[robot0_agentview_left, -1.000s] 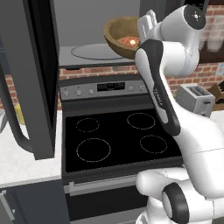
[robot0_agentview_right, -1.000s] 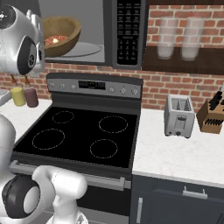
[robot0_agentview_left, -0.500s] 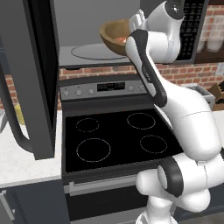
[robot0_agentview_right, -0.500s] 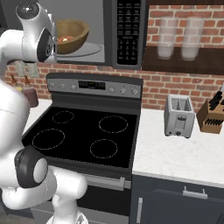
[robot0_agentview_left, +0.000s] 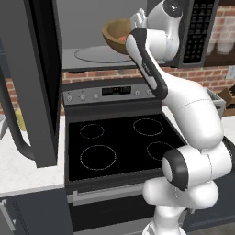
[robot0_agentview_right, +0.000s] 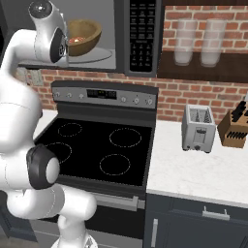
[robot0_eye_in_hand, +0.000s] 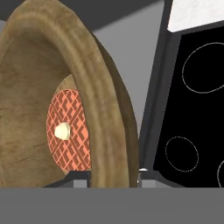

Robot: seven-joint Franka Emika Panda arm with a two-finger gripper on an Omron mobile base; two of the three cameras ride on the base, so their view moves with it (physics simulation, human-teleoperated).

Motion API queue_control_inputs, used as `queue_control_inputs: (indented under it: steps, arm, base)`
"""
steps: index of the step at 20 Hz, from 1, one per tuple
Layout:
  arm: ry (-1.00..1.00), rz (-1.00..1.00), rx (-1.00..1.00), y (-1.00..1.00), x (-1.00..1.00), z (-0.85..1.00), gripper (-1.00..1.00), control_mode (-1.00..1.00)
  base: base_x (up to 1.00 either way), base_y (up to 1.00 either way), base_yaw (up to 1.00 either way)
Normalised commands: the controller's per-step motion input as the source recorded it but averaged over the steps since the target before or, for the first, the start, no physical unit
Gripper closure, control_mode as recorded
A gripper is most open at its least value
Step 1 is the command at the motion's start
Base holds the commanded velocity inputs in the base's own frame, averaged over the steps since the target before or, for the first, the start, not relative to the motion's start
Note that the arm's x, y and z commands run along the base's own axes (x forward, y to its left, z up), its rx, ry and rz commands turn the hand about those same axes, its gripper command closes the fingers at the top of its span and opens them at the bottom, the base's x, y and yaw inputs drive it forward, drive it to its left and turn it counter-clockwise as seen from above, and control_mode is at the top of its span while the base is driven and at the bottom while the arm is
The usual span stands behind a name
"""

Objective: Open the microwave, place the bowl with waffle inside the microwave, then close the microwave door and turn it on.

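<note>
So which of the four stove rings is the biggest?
The front-left ring on the black stove: it is the one nearest the open microwave door, and its outline is clearly wider than the three other rings.

Kitchen: stove (robot0_agentview_left: 121, 144), toaster (robot0_agentview_right: 198, 128), microwave (robot0_agentview_right: 121, 36).

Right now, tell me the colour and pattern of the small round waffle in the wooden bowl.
Orange-pink with a darker grid pattern and a pale dab at its centre; clearest in the hand view.

bowl (robot0_agentview_left: 114, 32) partly behind arm; microwave door (robot0_agentview_left: 34, 78) cut off at top
</note>
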Motion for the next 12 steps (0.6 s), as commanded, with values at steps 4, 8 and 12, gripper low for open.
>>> queue_control_inputs:
  steps: [4,8,12]
  arm:
    - [-0.01,0.00,-0.02,0.11,0.32,-0.27,1.00,-1.00]
    - [0.00,0.00,0.00,0.07,0.36,-0.24,1.00,-1.00]
    - [-0.01,0.00,0.00,0.03,0.29,0.00,1.00,-1.00]
  base:
    - [0.00,0.00,0.00]
    - [0.00,0.00,0.00]
    - [0.00,0.00,0.00]
